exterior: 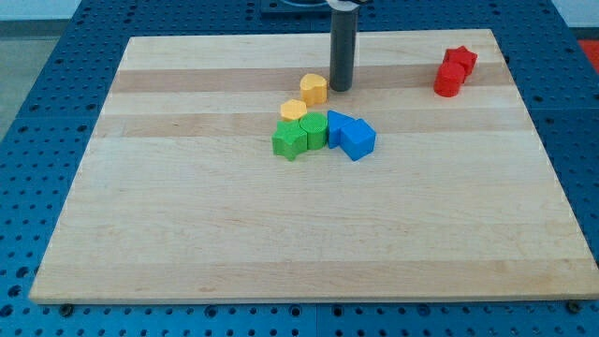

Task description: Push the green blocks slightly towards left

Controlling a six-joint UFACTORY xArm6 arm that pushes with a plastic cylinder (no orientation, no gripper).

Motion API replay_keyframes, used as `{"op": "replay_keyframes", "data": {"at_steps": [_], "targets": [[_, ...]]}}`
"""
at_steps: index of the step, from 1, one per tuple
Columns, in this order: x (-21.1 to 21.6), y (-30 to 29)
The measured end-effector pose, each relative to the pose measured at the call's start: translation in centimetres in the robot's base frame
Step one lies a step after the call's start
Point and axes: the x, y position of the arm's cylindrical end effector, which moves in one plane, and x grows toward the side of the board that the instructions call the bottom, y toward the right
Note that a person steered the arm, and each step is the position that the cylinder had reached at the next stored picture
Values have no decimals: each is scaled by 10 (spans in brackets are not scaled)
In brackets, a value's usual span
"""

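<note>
The arm carries no gripper, so no open or closed state applies; it ends in a straight dark rod, and my tip rests on the pale wooden board just to the right of the upper yellow block, close to it or touching, contact not determinable.

The task's objects, a green star-shaped block and a green rounded block, sit side by side near the board's centre, below and to the left of my tip; a second yellow block lies against them on the upper side; two blue blocks press against their right side; two red blocks stand well apart at the view's top right.

Risks, as judged: my tip is on the wrong side of the yellow pair, so any leftward stroke from here would shift yellow, not green; the only clean pushing face, the greens' right side, is blocked by the blue blocks, so a push through them would drag blue along; an off-centre contact could split the green pair or rotate the star; the instruction says slightly, so overshoot is also a hazard.
</note>
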Motion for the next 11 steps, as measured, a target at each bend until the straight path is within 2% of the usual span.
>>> {"op": "replay_keyframes", "data": {"at_steps": [1,3,4,5,8,11], "targets": [[24,6],[91,-19],[101,-30],[101,-31],[106,-101],[96,-90]]}}
